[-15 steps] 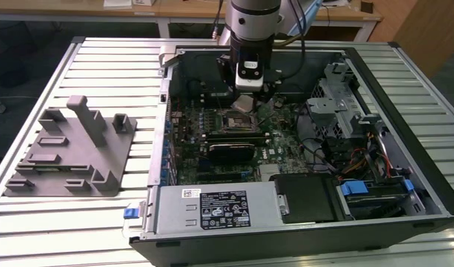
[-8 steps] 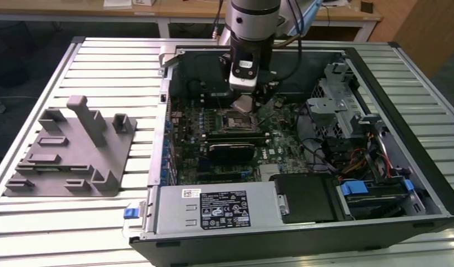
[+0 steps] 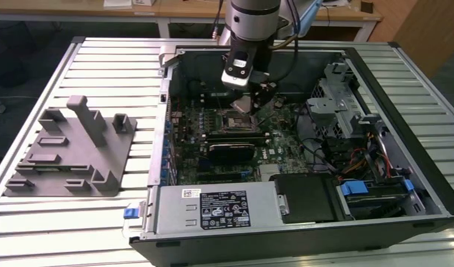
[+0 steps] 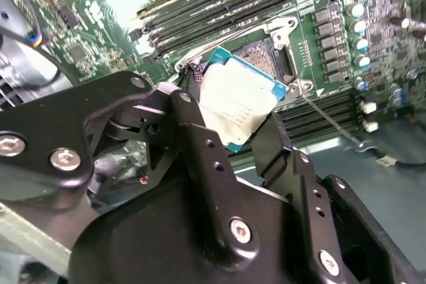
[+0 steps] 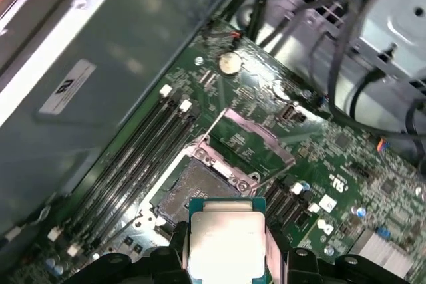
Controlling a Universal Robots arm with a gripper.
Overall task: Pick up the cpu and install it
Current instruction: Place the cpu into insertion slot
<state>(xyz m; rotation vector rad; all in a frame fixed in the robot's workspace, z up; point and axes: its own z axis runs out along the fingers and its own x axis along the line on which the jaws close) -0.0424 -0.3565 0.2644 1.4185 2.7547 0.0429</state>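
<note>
The grey arm (image 3: 253, 16) hangs nearly vertical, and its wrist (image 3: 238, 67) points straight down. Below the wrist, the black two-finger gripper (image 3: 249, 105) is clamped on the cpu (image 3: 246, 103). In both wrist views the fingers (image 4: 194, 124) (image 5: 174, 247) press against opposite edges of the chip. The chip sits between their tips with its silver top facing the first wrist view.

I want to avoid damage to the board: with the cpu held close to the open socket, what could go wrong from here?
1. The pincer holds the cpu by its edges just over the open socket. In the second wrist view it looks tilted, so a corner might land first and harm the contacts.
2. The raised load plate stands beside the socket; the fingers might catch it.
</note>
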